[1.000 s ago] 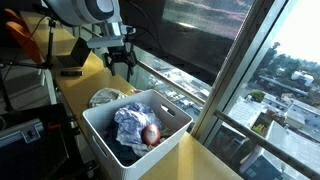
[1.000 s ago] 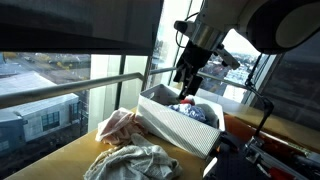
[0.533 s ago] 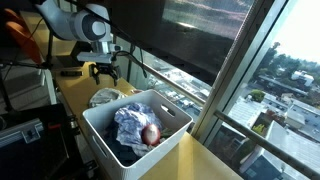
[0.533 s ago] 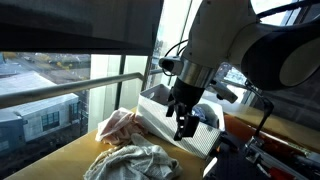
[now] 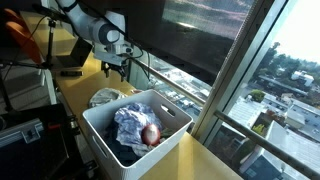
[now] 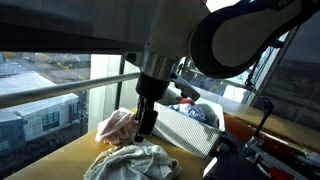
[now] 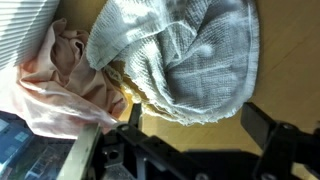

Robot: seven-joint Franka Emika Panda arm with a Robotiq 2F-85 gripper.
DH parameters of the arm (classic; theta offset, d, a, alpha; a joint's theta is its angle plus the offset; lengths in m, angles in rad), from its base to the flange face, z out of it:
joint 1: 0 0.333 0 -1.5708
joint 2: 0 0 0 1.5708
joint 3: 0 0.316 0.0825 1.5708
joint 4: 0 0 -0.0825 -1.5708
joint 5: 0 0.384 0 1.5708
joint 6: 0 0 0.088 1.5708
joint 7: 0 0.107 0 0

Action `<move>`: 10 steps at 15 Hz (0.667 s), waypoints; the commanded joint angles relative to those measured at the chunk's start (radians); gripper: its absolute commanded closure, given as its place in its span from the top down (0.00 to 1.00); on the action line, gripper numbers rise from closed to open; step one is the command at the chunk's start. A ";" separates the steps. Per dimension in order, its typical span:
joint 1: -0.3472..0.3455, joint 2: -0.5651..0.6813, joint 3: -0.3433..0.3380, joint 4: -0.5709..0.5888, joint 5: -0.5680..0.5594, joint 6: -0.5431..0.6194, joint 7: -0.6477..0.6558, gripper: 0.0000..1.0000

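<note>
In the wrist view the towel (image 7: 190,55) runs past the top edge, the pink cloth (image 7: 60,85) past the left, and the jaws are dark and blurred. In an exterior view the arm (image 6: 190,40) hides part of the bin (image 6: 195,130) and pink cloth.

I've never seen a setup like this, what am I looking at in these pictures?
It is a robot arm with a two-fingered gripper, working over a wooden counter beside a window. Two pictures come from cameras standing nearby; the third comes from a camera on the wrist, looking down. On the counter lie a white knitted cloth and a pale pink crumpled cloth, touching. Next to them stands a white plastic bin holding laundry. The gripper is open, above the cloths, and holds nothing.
</note>
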 commanded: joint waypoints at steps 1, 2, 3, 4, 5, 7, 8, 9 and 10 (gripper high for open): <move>0.003 0.107 -0.009 0.069 0.011 0.021 0.000 1.00; 0.005 0.131 -0.016 0.067 0.002 0.035 0.005 1.00; 0.006 0.153 -0.022 0.066 -0.002 0.046 0.007 1.00; 0.005 0.172 -0.028 0.063 -0.006 0.057 0.008 1.00; 0.006 0.191 -0.036 0.060 -0.013 0.073 0.010 1.00; 0.003 0.222 -0.050 0.051 -0.021 0.095 0.008 1.00; 0.001 0.235 -0.058 0.044 -0.026 0.105 0.007 1.00; 0.001 0.248 -0.066 0.038 -0.030 0.114 0.008 1.00; 0.001 0.261 -0.073 0.030 -0.033 0.118 0.009 1.00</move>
